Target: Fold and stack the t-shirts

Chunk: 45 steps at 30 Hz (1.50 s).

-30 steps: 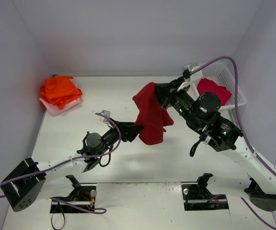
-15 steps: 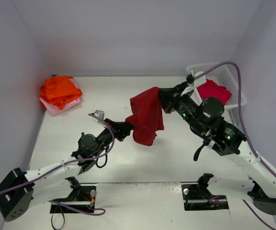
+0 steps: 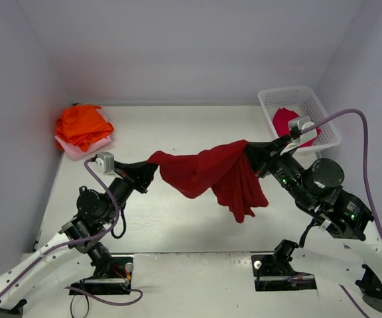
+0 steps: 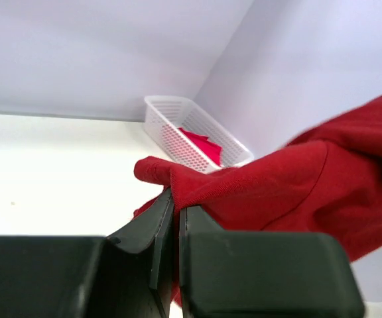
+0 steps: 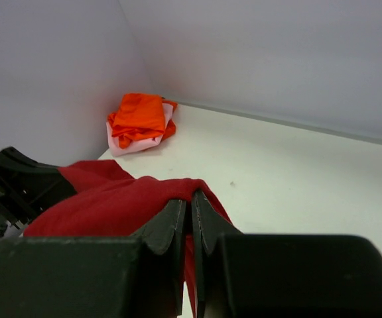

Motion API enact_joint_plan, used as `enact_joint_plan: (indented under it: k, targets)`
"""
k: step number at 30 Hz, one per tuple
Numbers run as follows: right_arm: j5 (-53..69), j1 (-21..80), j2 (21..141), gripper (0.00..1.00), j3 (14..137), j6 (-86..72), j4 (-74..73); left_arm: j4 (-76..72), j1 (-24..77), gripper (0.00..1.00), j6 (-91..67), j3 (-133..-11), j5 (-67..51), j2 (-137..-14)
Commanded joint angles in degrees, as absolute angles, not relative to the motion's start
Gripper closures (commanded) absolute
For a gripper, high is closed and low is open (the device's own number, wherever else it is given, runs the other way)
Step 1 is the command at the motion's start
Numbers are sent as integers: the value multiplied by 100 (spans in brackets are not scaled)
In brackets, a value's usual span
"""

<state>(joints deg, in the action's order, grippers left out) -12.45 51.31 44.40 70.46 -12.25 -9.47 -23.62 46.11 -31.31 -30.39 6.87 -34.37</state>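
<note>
White bench (image 3: pixel 197 126) lies beneath the dark red t-shirt (image 3: pixel 211 173), which hangs stretched between the left tool (image 3: pixel 152 171) and the right tool (image 3: pixel 248 152), each clenched on its cloth, with orange shirts (image 3: pixel 81 124) piled far left.

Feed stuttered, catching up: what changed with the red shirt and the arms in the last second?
The left gripper closed on the dark red shirt, already held by the right gripper. The arms then drew apart, left leftward, right rightward, stretching the shirt between them. The orange and pink pile and the crimson shirt in the basket stayed put.
</note>
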Motion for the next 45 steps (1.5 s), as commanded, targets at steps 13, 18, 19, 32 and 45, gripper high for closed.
enact_joint_plan:
  k: [13, 18, 19, 32, 45]
  targets:
    - [-344, 5098, 4237, 100, 6434, -1898, -1397, -1354, 4579, 100, -2154, -3972, 1265, -3200]
    - [-53, 5098, 4043, 100, 6083, -2170, -1529, -1204, 4588, 100, -1890, -4262, 1450, -3068]
    - [-53, 5098, 4008, 100, 6012, -2310, -1573, -1187, 4579, 100, -1864, -4315, 1494, -3050]
    - [853, 5124, 3525, 23, 4316, -3472, -1248, -1142, 4588, 100, -1494, -4921, 1398, -3006]
    - [308, 5115, 3797, 14, 4500, -3032, -495, -1371, 4588, 100, -1608, -4606, 1160, -2409]
